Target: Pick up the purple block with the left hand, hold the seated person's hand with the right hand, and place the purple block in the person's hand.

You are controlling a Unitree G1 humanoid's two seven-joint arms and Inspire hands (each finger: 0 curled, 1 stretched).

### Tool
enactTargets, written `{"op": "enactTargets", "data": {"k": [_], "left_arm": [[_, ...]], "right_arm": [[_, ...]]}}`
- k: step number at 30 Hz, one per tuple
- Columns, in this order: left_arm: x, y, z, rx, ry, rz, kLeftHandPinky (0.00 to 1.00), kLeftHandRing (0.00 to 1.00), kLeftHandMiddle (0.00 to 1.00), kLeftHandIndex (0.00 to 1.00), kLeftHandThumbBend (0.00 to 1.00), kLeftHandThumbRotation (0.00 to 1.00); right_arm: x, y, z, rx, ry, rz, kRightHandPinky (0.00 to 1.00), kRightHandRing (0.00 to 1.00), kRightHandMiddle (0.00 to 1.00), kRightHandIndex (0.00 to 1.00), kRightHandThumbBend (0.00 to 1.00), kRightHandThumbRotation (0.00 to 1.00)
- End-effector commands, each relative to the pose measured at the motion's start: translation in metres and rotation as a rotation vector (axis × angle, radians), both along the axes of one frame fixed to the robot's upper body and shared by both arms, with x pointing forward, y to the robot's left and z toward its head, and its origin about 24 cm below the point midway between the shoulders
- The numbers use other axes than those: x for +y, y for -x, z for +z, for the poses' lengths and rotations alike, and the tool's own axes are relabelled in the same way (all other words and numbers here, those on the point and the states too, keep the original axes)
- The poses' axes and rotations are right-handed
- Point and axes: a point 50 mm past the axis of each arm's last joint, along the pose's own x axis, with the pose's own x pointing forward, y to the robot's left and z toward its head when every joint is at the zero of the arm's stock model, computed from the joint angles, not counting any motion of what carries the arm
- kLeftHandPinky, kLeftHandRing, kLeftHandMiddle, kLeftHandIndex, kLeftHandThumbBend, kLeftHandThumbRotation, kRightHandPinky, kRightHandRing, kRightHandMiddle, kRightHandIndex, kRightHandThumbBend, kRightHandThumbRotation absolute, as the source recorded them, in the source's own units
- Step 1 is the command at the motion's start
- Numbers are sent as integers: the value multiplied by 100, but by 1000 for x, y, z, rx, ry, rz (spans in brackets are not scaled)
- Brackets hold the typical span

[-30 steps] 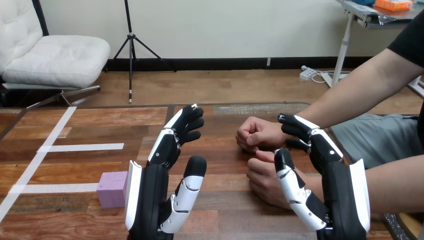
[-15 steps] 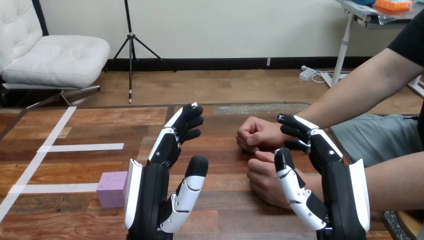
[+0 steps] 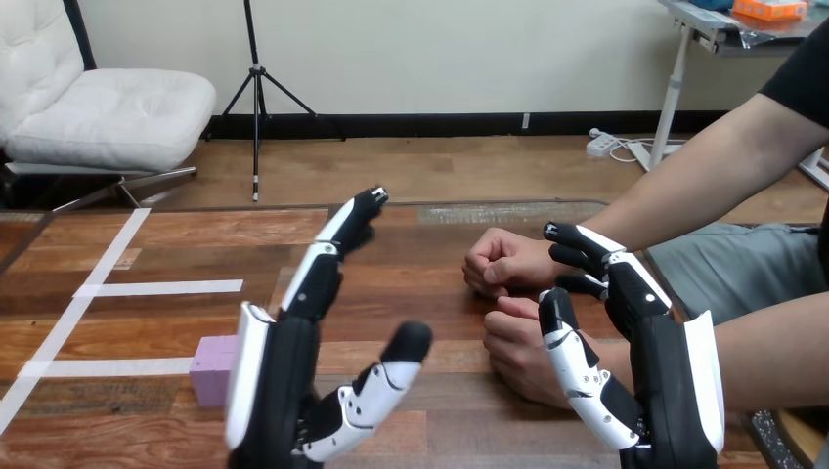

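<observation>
Head view is showing you the left robot hand [image 3: 283, 381] standing raised over the near part of the bench [image 3: 440, 293]. Its fingers are stretching straight toward the far edge and its thumb is sticking out to the right, so it is open and carrying nothing. The purple block [image 3: 213, 369] is lying on the bench just left of that hand, with its right side hiding behind the hand's white shell. You cannot tell whether the two are touching. Left of the block, white tape strips [image 3: 161, 288] are running across the wood, which is lying bare around them.

The right robot hand [image 3: 655, 362] is standing upright at the right, its fingers relaxed and only slightly bent, gripping nothing. Its fingertips are sitting in front of the wrist of the person's farther hand [image 3: 501, 259], and its thumb is crossing in front of the person's nearer hand [image 3: 516, 347]. Contact with either is not something you can tell. Both of the person's hands are resting on the bench as closed fists, one just behind the other.

Between the left robot hand's fingers and the fists, a band of bare wood is lying open, reaching up to the bench's far edge.
</observation>
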Motion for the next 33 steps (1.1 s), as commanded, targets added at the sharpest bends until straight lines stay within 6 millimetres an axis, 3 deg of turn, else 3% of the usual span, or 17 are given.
{"op": "enactTargets", "data": {"k": [1, 12, 33], "left_arm": [[11, 2, 14, -79, -66, 14, 90, 91, 90, 87, 68, 49], [32, 5, 28, -59, -330, 97, 95, 95, 94, 93, 75, 51], [61, 14, 53, 69, -670, 315, 94, 96, 97, 96, 82, 41]], "right_arm": [[1, -9, 10, -69, -22, 4, 70, 78, 81, 76, 32, 54], [2, -8, 10, -69, -14, -2, 69, 78, 80, 76, 32, 54], [2, -8, 10, -63, -23, 0, 70, 78, 80, 75, 32, 55]]}}
